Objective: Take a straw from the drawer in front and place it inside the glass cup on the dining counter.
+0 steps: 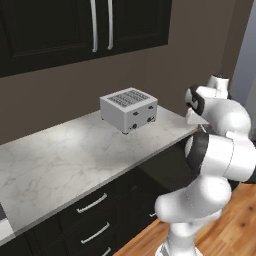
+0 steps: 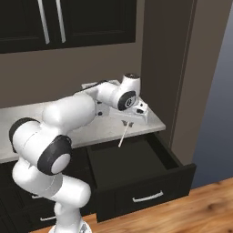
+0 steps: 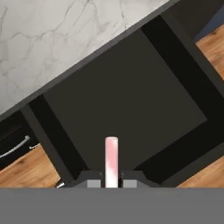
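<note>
The drawer (image 2: 136, 168) stands pulled open below the worktop, its dark inside (image 3: 127, 105) bare and its silver handle on the black front. My gripper (image 2: 127, 123) hangs above the open drawer, shut on the straw (image 2: 123, 135), a thin pale pink stick hanging down and slightly left from the fingers. In the hand view the straw (image 3: 111, 161) points straight ahead from between the fingertips, over the drawer. The glass cup and the dining counter are out of view.
A silver toaster (image 1: 129, 109) stands on the narrow marble worktop (image 1: 60, 160). Black upper cupboards (image 1: 75, 25) with long handles hang above. A tall dark panel (image 2: 166, 63) rises right of the drawer. Shut drawers (image 1: 92, 220) lie below; wood floor (image 2: 200, 205) beyond.
</note>
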You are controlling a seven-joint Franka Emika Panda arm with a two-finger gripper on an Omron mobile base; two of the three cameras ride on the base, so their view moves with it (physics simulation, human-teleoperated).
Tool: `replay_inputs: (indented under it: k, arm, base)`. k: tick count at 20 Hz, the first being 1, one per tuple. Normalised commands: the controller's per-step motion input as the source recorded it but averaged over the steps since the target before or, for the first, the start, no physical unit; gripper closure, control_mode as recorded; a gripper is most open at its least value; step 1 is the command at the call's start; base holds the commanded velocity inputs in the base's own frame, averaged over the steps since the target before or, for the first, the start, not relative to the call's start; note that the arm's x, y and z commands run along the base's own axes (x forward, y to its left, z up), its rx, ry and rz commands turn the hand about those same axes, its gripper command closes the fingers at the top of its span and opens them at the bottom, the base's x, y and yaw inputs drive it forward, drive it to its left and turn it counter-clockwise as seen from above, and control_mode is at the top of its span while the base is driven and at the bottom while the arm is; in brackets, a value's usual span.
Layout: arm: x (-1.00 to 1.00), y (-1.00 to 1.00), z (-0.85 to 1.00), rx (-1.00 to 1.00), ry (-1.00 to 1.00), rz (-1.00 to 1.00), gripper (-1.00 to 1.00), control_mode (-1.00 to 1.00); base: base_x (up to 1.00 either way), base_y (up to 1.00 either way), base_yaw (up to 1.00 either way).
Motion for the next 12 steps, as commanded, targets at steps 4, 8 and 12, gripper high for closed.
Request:
replay_inputs:
  k: [4,8,12]
  arm:
    - [-0.39,0.49,1.00,-0.03,-0.10,0.00,1.00,-1.00]
    - [-0.10,0.44,0.73,-0.04,-0.01,0.00,1.00,-1.00]
    - [-0.12,0.57,0.48,-0.04,0.00,0.00,1.00,-1.00]
  base:
    - [0.00,0.00,0.00]
    - [0.00,0.00,0.00]
    - [0.00,0.00,0.00]
